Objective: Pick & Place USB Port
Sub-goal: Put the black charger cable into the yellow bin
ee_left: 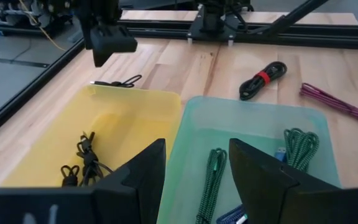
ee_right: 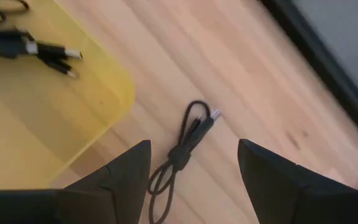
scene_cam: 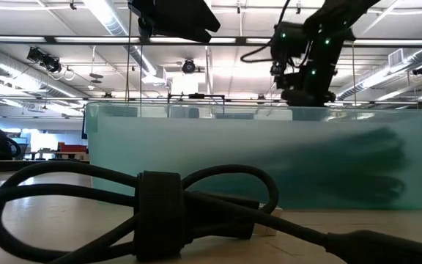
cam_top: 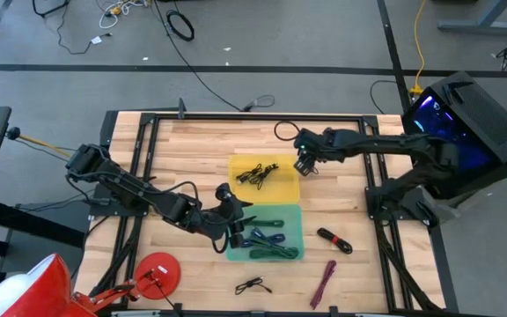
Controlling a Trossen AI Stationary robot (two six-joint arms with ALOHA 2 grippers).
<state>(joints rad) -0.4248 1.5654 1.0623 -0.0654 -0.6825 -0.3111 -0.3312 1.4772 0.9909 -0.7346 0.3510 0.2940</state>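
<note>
Black USB cable (ee_right: 182,148), bundled with a tie at its middle, lies on the bare wooden table (cam_top: 341,189) just beside the yellow bin (cam_top: 267,185), outside its corner. The right gripper (ee_right: 191,177) hovers directly above it with fingers spread wide and nothing held, lined up, it seems, to straddle the bundle for a pick. More black cables (cam_top: 255,173) already sit in the yellow bin, so it is likely the destination. The left gripper (ee_left: 197,168) hangs over the seam between the yellow bin and the green bin (cam_top: 289,231), open and empty; green braided cables (ee_left: 213,177) lie below it.
</note>
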